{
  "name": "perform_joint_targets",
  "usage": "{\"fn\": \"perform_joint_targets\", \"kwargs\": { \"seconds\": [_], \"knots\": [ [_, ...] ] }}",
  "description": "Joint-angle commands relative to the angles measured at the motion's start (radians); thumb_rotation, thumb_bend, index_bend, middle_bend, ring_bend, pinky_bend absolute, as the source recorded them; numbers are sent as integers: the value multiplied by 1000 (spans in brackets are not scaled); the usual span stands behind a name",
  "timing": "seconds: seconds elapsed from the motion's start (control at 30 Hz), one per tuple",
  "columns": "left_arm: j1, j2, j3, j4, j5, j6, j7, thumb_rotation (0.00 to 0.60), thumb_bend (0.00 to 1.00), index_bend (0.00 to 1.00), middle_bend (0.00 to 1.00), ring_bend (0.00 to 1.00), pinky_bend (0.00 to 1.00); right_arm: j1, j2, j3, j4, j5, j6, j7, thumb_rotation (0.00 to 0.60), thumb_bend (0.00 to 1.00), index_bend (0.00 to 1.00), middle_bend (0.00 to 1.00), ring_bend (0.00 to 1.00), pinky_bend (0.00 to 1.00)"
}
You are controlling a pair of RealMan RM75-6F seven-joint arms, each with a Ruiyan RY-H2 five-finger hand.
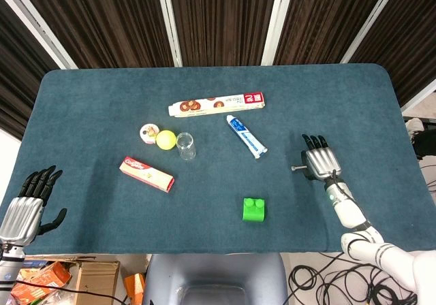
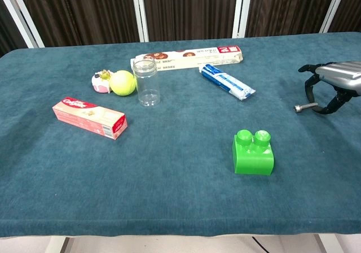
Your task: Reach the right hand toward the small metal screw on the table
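Dark teal felt-covered worktop (image 1: 95,107). Bright green plastic two-stud brick (image 2: 253,152). Yellow-green fuzzy ball (image 2: 122,83). Red-and-cream flat carton (image 2: 89,117). Blue-and-white toothpaste tube (image 2: 227,81). Long white biscuit box (image 2: 186,56), red end panel. Clear glass jar (image 2: 146,82). Silver-backed, black-fingered right robot hand (image 1: 321,161).

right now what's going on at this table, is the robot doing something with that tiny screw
The right hand hovers palm-down over the small metal screw, fingers curled toward it; whether they touch it is hard to tell, and it lies on the blue table. The left hand idles, fingers apart, at the table's near corner. The green block, toothpaste tube and glass jar sit untouched.
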Motion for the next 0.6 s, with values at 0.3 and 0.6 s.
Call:
{"fn": "perform_joint_targets", "kwargs": {
  "seconds": [0.3, 0.6],
  "knots": [
    [1, 1, 1, 0, 5, 4, -4, 600, 352, 0, 0, 0, 64, 1, 56, 12, -133, -9, 51, -42, 600, 306, 563, 0, 0, 0],
    [3, 4, 0, 1, 4, 8, -11, 600, 352, 0, 0, 0, 65, 19, 50, 24, -162, 16, 47, -72, 600, 306, 557, 0, 0, 0]
  ]
}}
